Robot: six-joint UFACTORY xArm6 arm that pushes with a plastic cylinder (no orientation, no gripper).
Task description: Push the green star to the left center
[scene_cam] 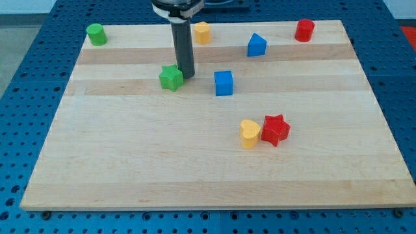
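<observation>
The green star (171,77) lies on the wooden board (130,162), left of the middle and in the upper half of the view. My tip (188,77) stands just to the star's right, at its edge or touching it. The dark rod rises from there to the view's top.
A green cylinder (97,34) sits at the top left corner. A yellow block (202,32) is behind the rod at the top. A blue cube (223,83) is right of my tip, a blue block (257,45) further up. A red cylinder (304,30), a yellow heart (249,134) and a red star (275,129) lie to the right.
</observation>
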